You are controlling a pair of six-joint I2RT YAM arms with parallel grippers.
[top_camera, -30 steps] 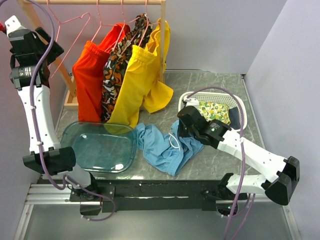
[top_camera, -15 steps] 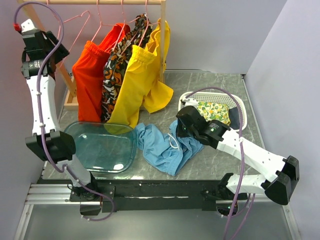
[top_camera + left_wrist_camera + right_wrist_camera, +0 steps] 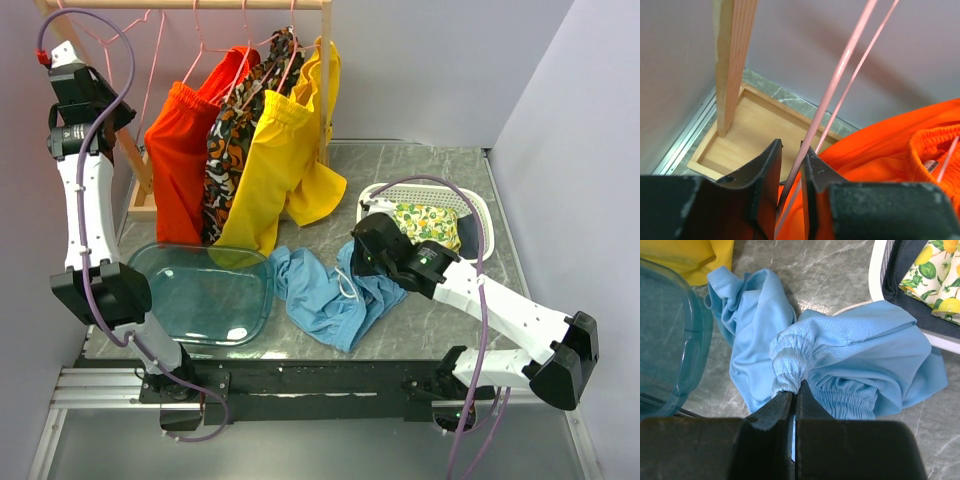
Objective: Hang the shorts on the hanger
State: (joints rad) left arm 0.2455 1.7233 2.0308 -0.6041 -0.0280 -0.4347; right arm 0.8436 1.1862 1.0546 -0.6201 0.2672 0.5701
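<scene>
The sky-blue shorts [image 3: 325,295] lie crumpled on the table in front of the rack. My right gripper [image 3: 362,262] is shut on a bunched fold of their elastic waistband [image 3: 790,365], with its tips [image 3: 794,392] pinched together. The empty pink wire hanger [image 3: 156,45] hangs at the left end of the wooden rail. My left gripper [image 3: 105,100] is raised beside it. In the left wrist view the hanger's wire [image 3: 840,65] runs down between the narrowed jaws of that gripper [image 3: 790,145], against the right finger [image 3: 812,165].
Orange shorts [image 3: 180,150], a patterned garment [image 3: 235,130] and yellow shorts [image 3: 280,150] hang on the same rail. The rack's wooden post [image 3: 732,60] and base [image 3: 750,135] stand at the left. A teal tub [image 3: 200,290] sits front left. A white basket [image 3: 470,205] holds lemon-print cloth [image 3: 428,222].
My left arm came down and its jaws narrowed round the hanger wire. The hanger swung from a slant to nearly upright. The right gripper stayed on the shorts.
</scene>
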